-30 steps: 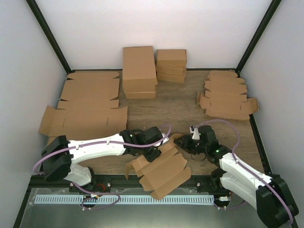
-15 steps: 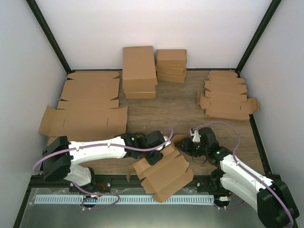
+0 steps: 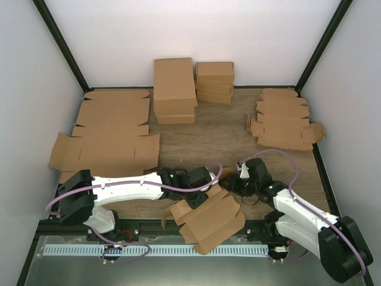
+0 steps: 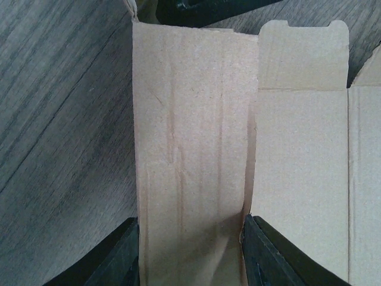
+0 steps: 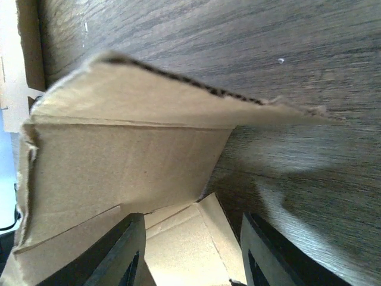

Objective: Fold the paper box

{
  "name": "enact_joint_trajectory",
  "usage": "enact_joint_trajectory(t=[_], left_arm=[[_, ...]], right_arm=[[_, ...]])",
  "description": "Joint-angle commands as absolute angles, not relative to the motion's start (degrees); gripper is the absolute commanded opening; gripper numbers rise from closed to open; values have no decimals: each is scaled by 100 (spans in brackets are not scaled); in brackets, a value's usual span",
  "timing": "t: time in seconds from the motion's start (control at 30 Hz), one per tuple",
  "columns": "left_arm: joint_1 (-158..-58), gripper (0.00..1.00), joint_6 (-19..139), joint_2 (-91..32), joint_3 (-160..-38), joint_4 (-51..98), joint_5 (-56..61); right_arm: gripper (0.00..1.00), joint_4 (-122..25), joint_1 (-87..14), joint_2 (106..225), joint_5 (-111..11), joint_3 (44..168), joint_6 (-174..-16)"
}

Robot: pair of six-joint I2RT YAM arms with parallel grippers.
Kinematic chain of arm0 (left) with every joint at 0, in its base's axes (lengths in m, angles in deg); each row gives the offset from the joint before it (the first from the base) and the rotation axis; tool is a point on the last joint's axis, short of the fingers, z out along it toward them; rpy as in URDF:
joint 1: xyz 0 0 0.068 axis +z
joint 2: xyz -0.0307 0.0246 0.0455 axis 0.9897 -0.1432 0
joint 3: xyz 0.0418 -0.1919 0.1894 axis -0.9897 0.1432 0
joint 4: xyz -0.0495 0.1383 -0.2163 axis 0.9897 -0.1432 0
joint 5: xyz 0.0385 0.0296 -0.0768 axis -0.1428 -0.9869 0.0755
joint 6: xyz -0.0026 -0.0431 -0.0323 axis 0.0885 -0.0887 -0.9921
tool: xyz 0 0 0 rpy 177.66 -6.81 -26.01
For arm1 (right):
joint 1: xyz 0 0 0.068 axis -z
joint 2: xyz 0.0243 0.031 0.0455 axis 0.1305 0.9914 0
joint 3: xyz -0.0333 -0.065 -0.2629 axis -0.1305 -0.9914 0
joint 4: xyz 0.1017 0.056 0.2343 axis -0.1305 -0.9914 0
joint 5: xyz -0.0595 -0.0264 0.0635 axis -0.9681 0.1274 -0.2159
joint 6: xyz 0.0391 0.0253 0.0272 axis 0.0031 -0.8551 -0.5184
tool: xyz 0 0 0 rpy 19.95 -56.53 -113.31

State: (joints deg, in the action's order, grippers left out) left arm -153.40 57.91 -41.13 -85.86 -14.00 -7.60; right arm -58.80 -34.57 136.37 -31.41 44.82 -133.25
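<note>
The paper box (image 3: 209, 218) is a brown die-cut piece, partly folded, lying by the table's near edge between the two arms. My left gripper (image 3: 204, 189) reaches in from the left and is partly open around one narrow panel of the paper box (image 4: 196, 149). In the left wrist view that panel fills the gap between the fingers (image 4: 122, 256) and buckles slightly at the right one. My right gripper (image 3: 231, 182) stands open at the box's upper right corner. A raised flap (image 5: 119, 161) rises in front of it. A small tab lies loosely between its fingertips (image 5: 128, 250), clear of the right one.
Two stacks of bigger brown boxes (image 3: 174, 89) (image 3: 215, 81) stand at the back. Large flat cardboard sheets (image 3: 110, 131) cover the left side. A pile of small flat die-cuts (image 3: 284, 119) lies at the back right. The black frame rail (image 3: 149, 225) runs just under the box.
My right gripper has opened and let go of the flap. The left arm has carried the box a little to the right and toward the near edge.
</note>
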Motion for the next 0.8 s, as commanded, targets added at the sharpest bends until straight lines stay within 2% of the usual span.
enact_joint_trajectory(t=[0.0, 0.07, 0.17, 0.6, 0.77], left_arm=[[-15371, 47, 5728, -4194, -8771, -1338, -804], [-15375, 47, 5728, -4213, -8794, -1343, -795], [-15375, 47, 5719, -4235, -8796, -1314, -787], [-15380, 46, 5640, -4362, -8752, -1208, -795], [-15384, 46, 5616, -4401, -8736, -1163, -795]], right_arm=[[48, -5871, -3540, 13752, -3230, 4629, -13110], [54, -5835, -3553, 13766, -3235, 4573, -13079], [54, -5721, -3567, 13727, -3093, 4464, -13094], [30, -5378, -3574, 13254, -2285, 4096, -13584], [26, -5265, -3571, 13064, -2204, 3848, -13721]])
